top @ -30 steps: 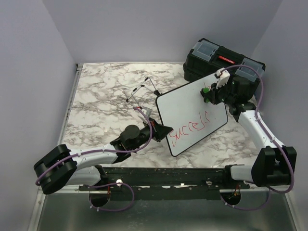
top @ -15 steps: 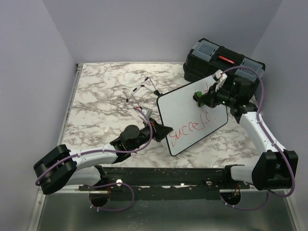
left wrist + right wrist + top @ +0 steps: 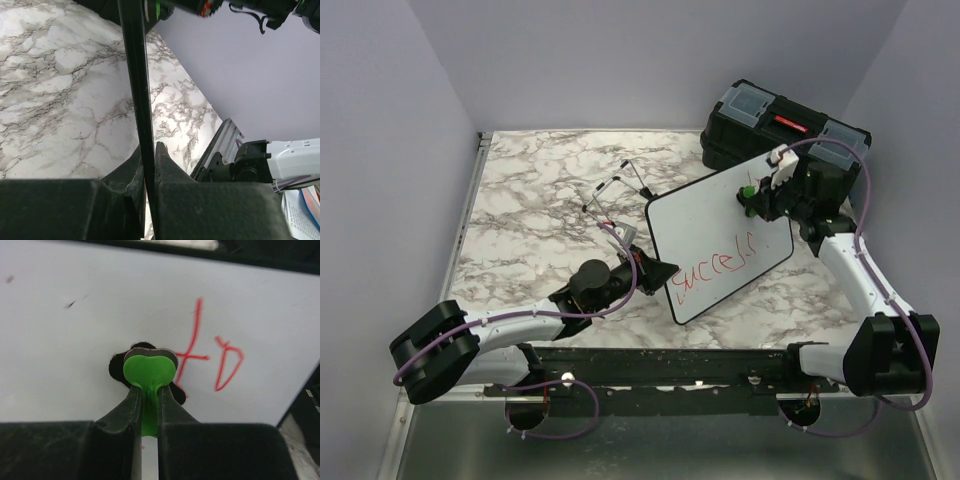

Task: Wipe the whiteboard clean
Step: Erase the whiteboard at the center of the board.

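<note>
The right fingers (image 3: 129, 407) clench a green eraser (image 3: 149, 371) against the whiteboard (image 3: 65, 340), red writing (image 3: 227, 362) just right of it in the wrist frame; left fingers (image 3: 166, 165) clamp the board's edge.

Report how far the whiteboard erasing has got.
Done: the whiteboard is bare across its upper left part, apart from faint specks. In hand: the left gripper clamps the board's edge, and the right gripper holds a green eraser against the board beside some red strokes. Left: those strokes and the red word across the lower part are not yet wiped.
</note>
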`<state>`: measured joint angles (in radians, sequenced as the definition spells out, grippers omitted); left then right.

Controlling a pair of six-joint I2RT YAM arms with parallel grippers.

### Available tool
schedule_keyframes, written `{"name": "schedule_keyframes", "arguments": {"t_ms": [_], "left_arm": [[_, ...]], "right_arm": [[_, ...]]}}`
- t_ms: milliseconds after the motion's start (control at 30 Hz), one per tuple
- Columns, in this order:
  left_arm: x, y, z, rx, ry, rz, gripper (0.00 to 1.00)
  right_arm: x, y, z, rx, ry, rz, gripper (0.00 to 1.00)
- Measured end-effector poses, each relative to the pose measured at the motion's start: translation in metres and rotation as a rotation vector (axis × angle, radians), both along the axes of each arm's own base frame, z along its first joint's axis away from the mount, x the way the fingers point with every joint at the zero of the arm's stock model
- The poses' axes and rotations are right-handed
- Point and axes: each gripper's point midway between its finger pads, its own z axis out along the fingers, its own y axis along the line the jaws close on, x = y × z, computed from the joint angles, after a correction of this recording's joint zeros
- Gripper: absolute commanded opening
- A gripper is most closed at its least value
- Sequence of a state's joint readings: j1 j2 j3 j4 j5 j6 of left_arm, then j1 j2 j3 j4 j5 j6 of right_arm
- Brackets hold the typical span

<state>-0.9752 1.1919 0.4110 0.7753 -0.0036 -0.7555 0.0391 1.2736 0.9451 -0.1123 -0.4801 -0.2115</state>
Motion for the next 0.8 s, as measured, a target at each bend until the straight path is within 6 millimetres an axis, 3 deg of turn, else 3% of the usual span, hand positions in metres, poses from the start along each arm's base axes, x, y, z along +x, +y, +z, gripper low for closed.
{"name": "schedule_keyframes", "arguments": {"t_ms": [133,300,467,633,800], "left_arm": [[0.000,0.000,0.000,-0.003,0.004,0.000,0.00],[0.000,0.000,0.000,-0.007,0.010,0.001,0.00],[0.001,0.000,0.001,-0.006,0.006,0.005,0.00],[0.001,0.000,0.001,-0.001,-0.008,0.003,0.00],[0.001,0.000,0.001,-0.004,-0.004,0.003,0.00]], "right_arm": [[-0.032,0.016,-0.021,-0.018,0.062,0.178,0.01],[-0.050,0.034,-0.023,0.044,0.100,0.301,0.01],[-0.036,0.037,-0.008,0.119,0.118,0.234,0.01],[-0.002,0.019,0.015,0.099,0.036,0.064,0.01],[0.011,-0.001,0.005,0.038,0.028,-0.026,0.01]]}}
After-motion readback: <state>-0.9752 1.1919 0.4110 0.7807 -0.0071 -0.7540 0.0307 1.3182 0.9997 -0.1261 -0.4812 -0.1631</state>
